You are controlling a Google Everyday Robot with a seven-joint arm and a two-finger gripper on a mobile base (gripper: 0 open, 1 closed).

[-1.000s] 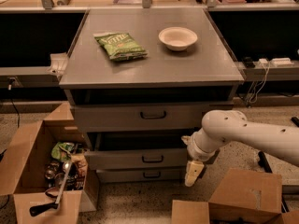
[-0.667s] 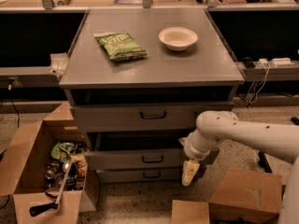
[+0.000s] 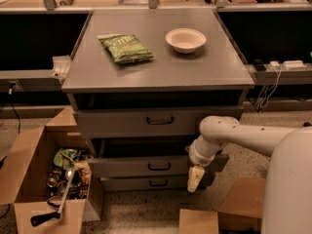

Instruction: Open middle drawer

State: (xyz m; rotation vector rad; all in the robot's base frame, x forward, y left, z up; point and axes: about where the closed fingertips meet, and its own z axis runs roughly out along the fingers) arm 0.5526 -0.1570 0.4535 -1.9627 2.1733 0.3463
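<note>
The grey cabinet [image 3: 156, 77] has three drawers. The middle drawer [image 3: 131, 166], with a small dark loop handle [image 3: 159, 166], stands a little further forward than the top drawer [image 3: 122, 123], with a dark gap above it. The thin bottom drawer [image 3: 126, 183] is below. My gripper [image 3: 195, 177] hangs pointing down in front of the middle drawer's right part, well right of the handle. My white arm [image 3: 243, 135] reaches in from the right.
A green chip bag [image 3: 126, 48] and a white bowl [image 3: 185, 39] lie on the cabinet top. An open cardboard box [image 3: 29, 179] of odds and ends stands at lower left. More cardboard boxes [image 3: 239, 206] are on the floor at lower right. Cables [image 3: 268, 89] hang at right.
My arm and gripper have shifted slightly left along the middle drawer's front. The drawers look unchanged.
</note>
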